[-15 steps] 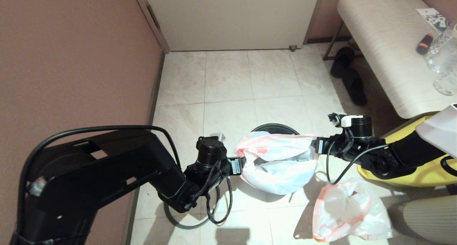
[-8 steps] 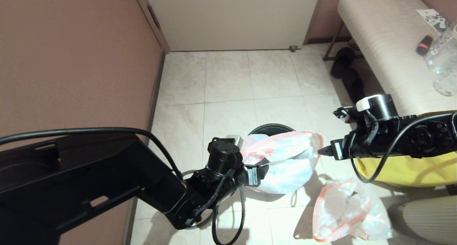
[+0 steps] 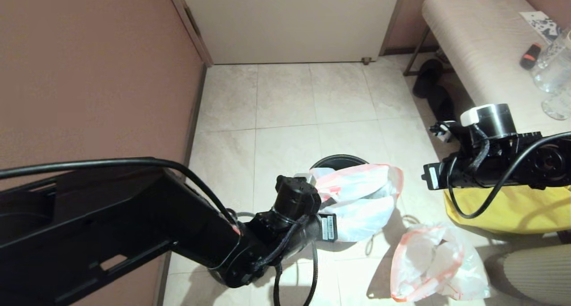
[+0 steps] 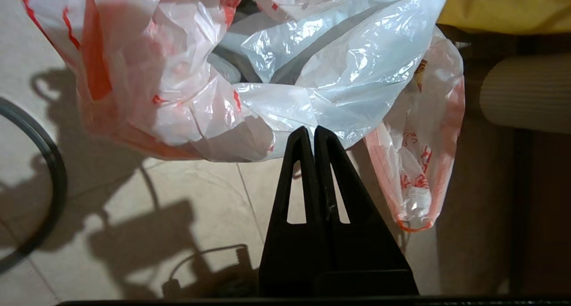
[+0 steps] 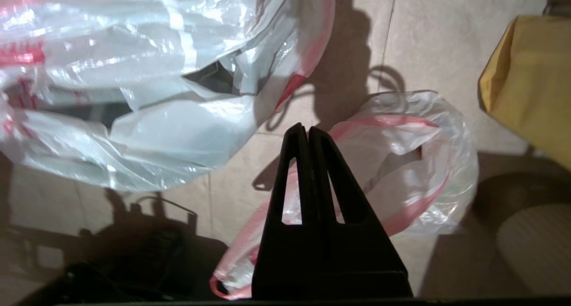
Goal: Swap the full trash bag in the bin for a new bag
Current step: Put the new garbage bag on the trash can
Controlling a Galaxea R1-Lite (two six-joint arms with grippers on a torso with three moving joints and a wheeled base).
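Head view shows the new bag (image 3: 361, 203) draped over the bin (image 3: 340, 160), which stands on the tiled floor (image 3: 285, 101) close to the middle of the picture. Only the far black rim of the bin is visible. The mouth of the new bag faces upward, and its pink hem runs across from the robot's left to its right, a little higher on the right side.

The left gripper (image 4: 314, 132) is clenched with nothing between the fingers, and its tips are just at the lower fold of the new bag; if they touch the plastic is not clear. The right gripper (image 5: 308, 130) is also pressed together and empty, and it is apart from the new bag, on the right side of it, near the yellow cloth tote (image 3: 504, 208).

The full trash bag (image 3: 439, 268) lies on the floor near the bin on the robot's right, with its long axis roughly left to right in the head view and its hem to the left.
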